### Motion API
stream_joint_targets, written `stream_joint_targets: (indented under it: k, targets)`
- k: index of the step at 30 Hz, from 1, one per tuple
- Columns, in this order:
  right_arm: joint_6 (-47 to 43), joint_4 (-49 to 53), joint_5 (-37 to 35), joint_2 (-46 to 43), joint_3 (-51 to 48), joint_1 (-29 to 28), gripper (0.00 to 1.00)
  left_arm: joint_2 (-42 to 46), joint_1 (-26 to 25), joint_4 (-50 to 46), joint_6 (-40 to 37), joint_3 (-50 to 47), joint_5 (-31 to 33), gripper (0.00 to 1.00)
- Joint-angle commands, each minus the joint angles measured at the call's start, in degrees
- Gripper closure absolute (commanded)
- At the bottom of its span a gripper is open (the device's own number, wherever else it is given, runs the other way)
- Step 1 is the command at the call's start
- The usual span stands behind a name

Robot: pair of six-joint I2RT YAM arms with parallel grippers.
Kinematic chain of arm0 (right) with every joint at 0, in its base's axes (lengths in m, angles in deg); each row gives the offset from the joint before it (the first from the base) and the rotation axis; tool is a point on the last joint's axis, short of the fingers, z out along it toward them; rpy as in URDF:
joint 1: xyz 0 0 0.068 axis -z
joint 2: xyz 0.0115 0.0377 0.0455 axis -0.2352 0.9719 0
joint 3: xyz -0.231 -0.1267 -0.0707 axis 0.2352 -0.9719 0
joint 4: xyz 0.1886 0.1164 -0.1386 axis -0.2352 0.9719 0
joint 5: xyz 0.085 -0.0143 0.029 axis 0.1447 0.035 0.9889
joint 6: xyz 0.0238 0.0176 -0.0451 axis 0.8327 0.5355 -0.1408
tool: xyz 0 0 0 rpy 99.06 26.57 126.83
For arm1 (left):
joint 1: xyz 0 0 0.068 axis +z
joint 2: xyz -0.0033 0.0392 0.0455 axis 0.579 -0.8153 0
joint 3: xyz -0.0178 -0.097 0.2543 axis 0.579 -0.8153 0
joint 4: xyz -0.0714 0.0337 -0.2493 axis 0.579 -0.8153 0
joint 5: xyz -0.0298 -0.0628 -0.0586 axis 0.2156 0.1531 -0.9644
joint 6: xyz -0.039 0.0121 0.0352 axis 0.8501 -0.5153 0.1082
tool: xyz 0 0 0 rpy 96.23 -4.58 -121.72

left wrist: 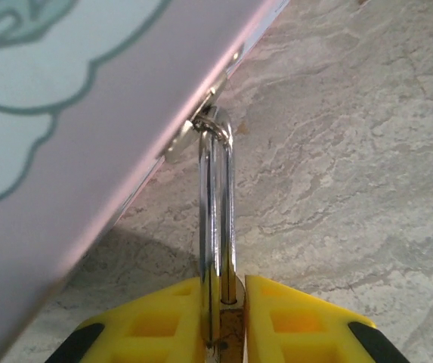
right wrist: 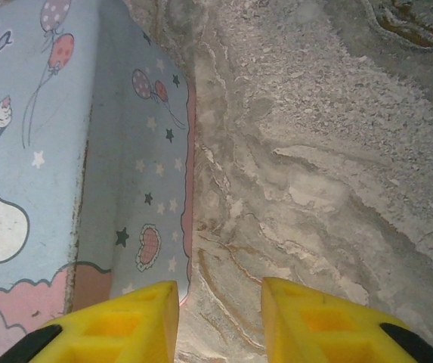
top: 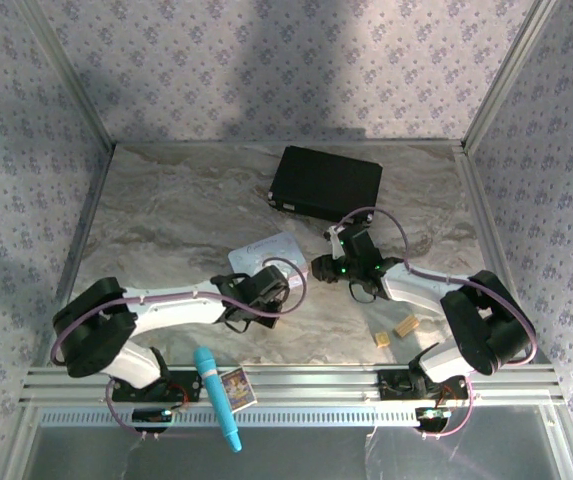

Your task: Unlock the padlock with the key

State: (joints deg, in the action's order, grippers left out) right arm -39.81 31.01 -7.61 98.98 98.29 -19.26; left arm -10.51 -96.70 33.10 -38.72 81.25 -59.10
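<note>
Clamping padlock (left wrist: 214,227) at tin (left wrist: 50,166) edge, tabletop (left wrist: 352,166) open

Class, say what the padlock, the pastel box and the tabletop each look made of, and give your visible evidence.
Padlock: shackle looks polished silvery metal, mirror-bright streaks; body brass-coloured. Pastel box: probably printed tin, glossy, with a bare metal rim edge. Tabletop: marble-patterned, matte; real stone or printed laminate can't be told.

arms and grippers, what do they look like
The left arm and right arm have white links, black joints and looping lilac cables. The left gripper and right gripper have yellow fingers with hollow pockets and black outer corners.
</note>
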Motion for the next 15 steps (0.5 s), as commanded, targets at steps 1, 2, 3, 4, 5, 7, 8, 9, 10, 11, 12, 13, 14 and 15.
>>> stream_joint_targets:
  k: [1,2,3,4,5,7,8,9,10,11,12,13,14,15]
  targets:
    - [0.7,-0.6,0.3,0.6,-0.3,0.4,0.65,-3.4,-1.1,-6.1,1.1,-0.7,2.3,0.81]
    - [0.7,-0.5,0.4,0.6,-0.1,0.4,0.65,-3.5,-1.4,-6.2,1.3,-0.6,2.9,0.82]
    - [0.8,-0.4,0.5,0.6,0.0,0.4,0.65,-3.5,-1.8,-6.3,1.5,-0.5,3.7,0.82]
    - [0.7,-0.4,0.5,0.6,0.1,0.4,0.65,-3.2,-2.0,-6.3,1.8,-0.5,4.1,0.81]
    - [0.7,-0.3,0.5,0.6,0.1,0.4,0.65,-3.1,-2.0,-6.3,2.1,-0.5,4.2,0.81]
    - [0.6,-0.4,0.4,0.7,-0.1,0.4,0.65,-2.7,-2.7,-5.4,3.2,-0.9,4.2,0.8]
    - [0.6,-0.4,0.4,0.8,-0.1,0.4,0.65,-2.7,-3.2,-5.1,3.8,-1.1,4.4,0.8]
    - [0.7,-0.4,0.4,0.9,-0.1,0.4,0.65,-2.7,-3.8,-4.9,4.5,-1.3,4.6,0.8]
    - [0.8,-0.4,0.6,0.7,-0.1,0.4,0.65,-2.8,-4.5,-4.9,5.1,-1.6,4.9,0.8]
    - [0.9,-0.6,0.9,0.8,-0.2,0.5,0.65,-2.9,-5.0,-4.9,5.5,-1.8,5.3,0.8]
    - [1.1,-1.1,1.3,0.6,-0.1,0.6,0.65,-3.0,-5.4,-4.7,6.0,-2.3,5.8,0.8]
    - [1.0,-1.2,1.6,0.6,0.1,0.7,0.66,-3.2,-5.5,-4.3,6.1,-2.8,5.9,0.81]
    - [0.9,-1.0,2.0,0.7,0.7,0.9,0.66,-3.3,-5.5,-4.0,6.1,-3.1,6.2,0.84]
    - [0.7,-0.4,2.6,0.8,1.6,1.1,0.66,-3.5,-5.5,-3.7,5.7,-3.3,6.2,0.86]
